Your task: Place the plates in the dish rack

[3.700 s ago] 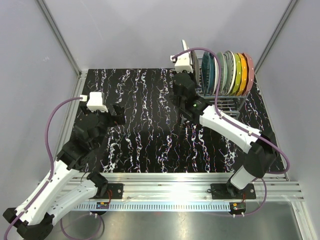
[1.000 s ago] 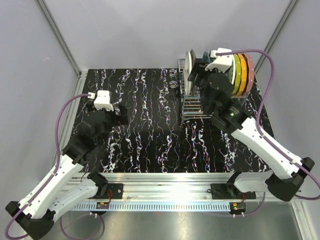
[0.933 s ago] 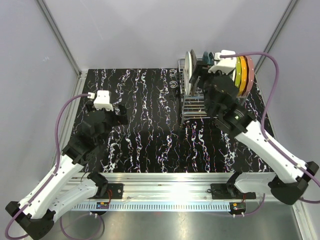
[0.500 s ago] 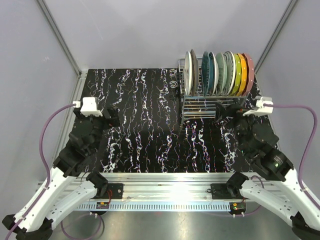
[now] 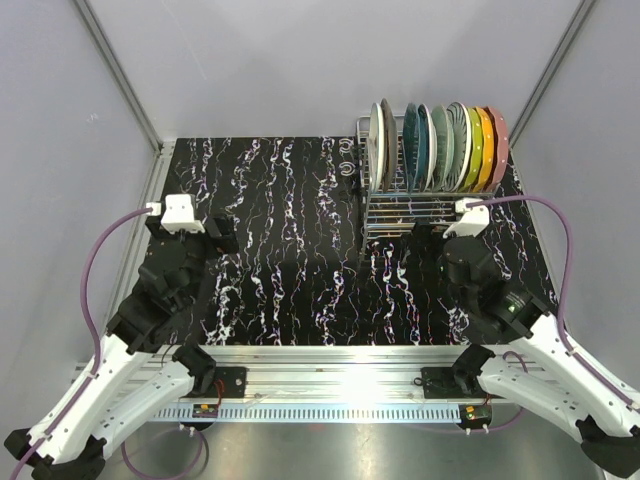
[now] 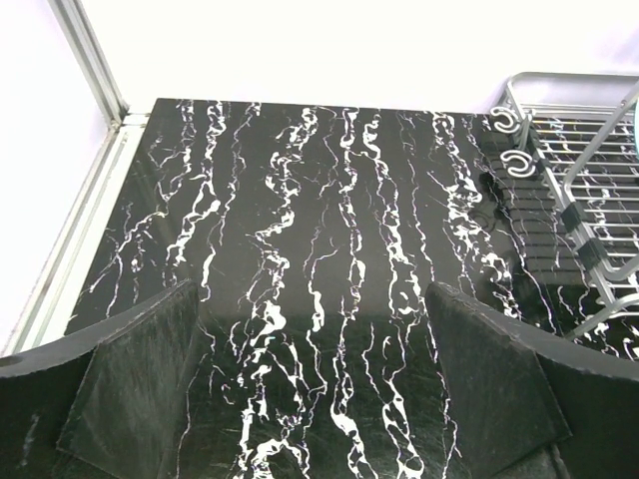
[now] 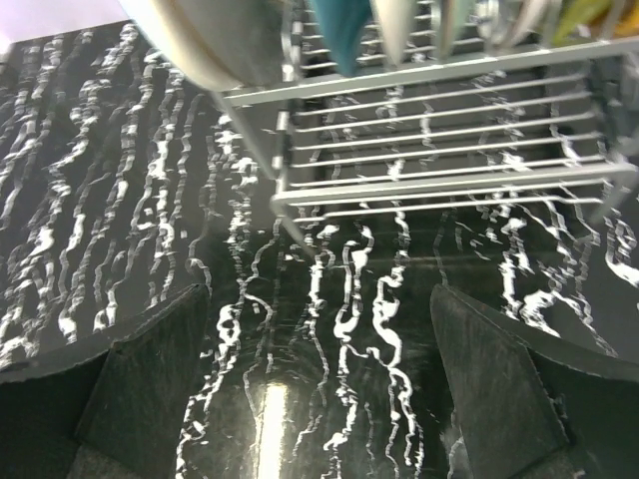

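plates [image 5: 440, 145] stand upright in the dish rack [image 5: 400, 212] on the marbled black desk [image 5: 290, 230]; left claw [image 6: 312, 299] and right claw [image 7: 319, 299] both spread.

Black tabletop [image 5: 290, 230] veined with white marble streaks, boxed in by pale grey walls [image 5: 250, 60]; slanted aluminium posts [image 5: 115, 70] at the back corners, slotted aluminium rail [image 5: 340, 365] along the near edge.

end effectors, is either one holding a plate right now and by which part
Nothing is held. The left end effector and right end effector are both open and empty; the plates stand in the dish rack.
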Action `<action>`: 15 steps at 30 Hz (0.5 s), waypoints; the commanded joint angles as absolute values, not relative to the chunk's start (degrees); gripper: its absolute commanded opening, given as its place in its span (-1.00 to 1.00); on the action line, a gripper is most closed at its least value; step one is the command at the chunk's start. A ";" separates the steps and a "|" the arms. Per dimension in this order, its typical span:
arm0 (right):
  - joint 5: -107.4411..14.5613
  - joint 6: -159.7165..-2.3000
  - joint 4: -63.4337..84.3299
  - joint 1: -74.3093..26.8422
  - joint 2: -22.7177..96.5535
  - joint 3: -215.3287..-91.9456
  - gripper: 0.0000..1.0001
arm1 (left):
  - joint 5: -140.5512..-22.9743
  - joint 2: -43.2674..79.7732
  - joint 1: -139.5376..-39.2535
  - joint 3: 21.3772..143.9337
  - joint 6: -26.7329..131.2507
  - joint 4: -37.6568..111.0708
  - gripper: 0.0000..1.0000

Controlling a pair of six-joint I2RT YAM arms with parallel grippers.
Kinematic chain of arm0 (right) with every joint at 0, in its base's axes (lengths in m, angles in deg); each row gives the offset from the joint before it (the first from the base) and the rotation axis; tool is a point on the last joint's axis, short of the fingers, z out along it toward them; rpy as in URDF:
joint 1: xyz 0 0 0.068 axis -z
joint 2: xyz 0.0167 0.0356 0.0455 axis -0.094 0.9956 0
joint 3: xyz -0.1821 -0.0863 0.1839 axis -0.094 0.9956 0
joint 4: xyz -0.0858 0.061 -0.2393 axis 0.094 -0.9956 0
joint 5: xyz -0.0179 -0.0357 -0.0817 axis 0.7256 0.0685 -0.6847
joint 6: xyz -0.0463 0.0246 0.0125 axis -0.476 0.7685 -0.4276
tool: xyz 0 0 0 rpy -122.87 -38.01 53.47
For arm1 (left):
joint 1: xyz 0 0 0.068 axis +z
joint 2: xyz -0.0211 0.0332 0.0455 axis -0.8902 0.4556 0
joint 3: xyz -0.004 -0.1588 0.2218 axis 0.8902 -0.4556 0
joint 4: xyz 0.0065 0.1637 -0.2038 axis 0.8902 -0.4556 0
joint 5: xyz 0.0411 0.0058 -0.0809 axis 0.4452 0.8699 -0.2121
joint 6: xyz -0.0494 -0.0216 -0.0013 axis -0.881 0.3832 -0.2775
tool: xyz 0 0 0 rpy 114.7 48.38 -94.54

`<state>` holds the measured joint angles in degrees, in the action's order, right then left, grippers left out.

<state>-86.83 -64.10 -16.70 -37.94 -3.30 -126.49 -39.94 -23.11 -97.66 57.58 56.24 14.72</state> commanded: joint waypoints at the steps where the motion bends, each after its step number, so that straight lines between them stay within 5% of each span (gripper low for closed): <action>1: -92.31 -61.20 -18.22 -37.67 -3.73 -129.60 0.99 | -37.47 -23.41 -97.61 58.65 57.33 16.67 0.98; 15: -96.18 -60.31 -15.77 -37.67 -3.37 -128.28 0.99 | -36.24 -24.19 -97.52 58.74 57.77 16.59 0.98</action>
